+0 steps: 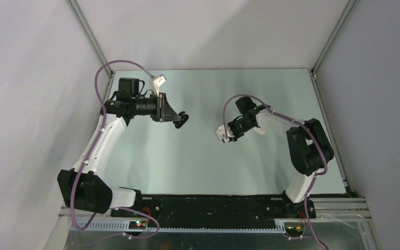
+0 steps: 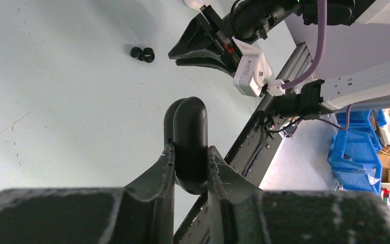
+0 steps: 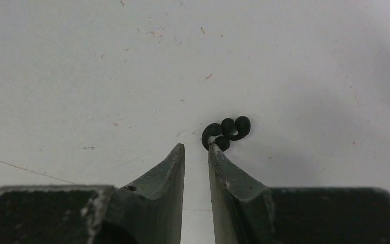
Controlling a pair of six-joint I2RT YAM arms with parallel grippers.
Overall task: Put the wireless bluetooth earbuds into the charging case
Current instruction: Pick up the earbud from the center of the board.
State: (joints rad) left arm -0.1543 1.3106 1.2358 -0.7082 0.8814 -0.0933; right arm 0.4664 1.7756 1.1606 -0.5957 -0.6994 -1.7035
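Note:
My left gripper (image 2: 190,157) is shut on a black oval charging case (image 2: 189,137), held on edge above the table; in the top view this gripper (image 1: 181,119) hangs over the back left. Two black earbuds (image 3: 227,133) lie touching each other on the table. My right gripper (image 3: 196,147) hovers just beside them with a narrow gap between its fingers and nothing in it; its right fingertip (image 3: 214,150) is still short of the nearest bud. The left wrist view shows the same earbuds (image 2: 142,53) just left of the right gripper (image 2: 173,57). In the top view the buds are hidden under the right gripper (image 1: 230,136).
A small white rounded object (image 2: 195,2) peeks in at the top edge of the left wrist view. The black base rail (image 1: 213,203) runs along the near edge. Blue bins (image 2: 358,147) stand beyond the table. Grey walls enclose the table on three sides.

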